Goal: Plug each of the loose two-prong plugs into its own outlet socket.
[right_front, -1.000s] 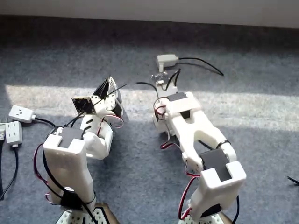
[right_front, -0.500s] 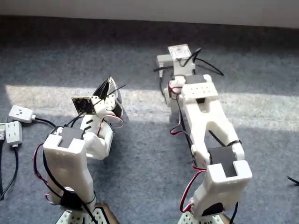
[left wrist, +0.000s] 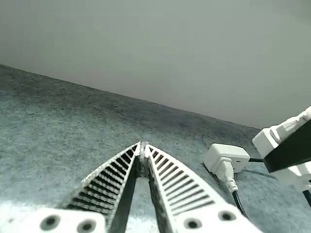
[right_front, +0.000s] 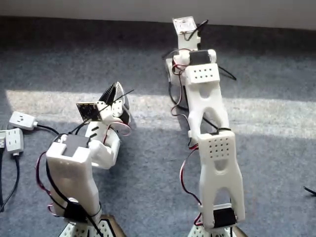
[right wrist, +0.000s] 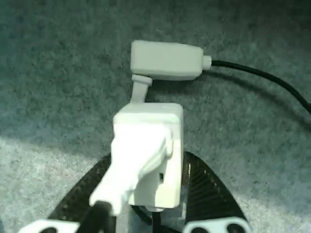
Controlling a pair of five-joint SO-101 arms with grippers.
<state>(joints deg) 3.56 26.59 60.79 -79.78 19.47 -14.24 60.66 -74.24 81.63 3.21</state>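
1. The desk has a grey carpet pile with a sunlit band across it. A pale wall closes the 12 o'clock side.
2. One outlet socket and a second socket lie at the 9 o'clock edge.
3. At 12 o'clock, the right tool is clamped on a corded white block.
4. Just beyond it, a white outlet socket lies flat with its long axis running 9 to 3. Its cable leaves toward 3 o'clock, and a short stub points back at the block.
5. The left tool has its fingers pressed together on nothing and points toward 12 o'clock.
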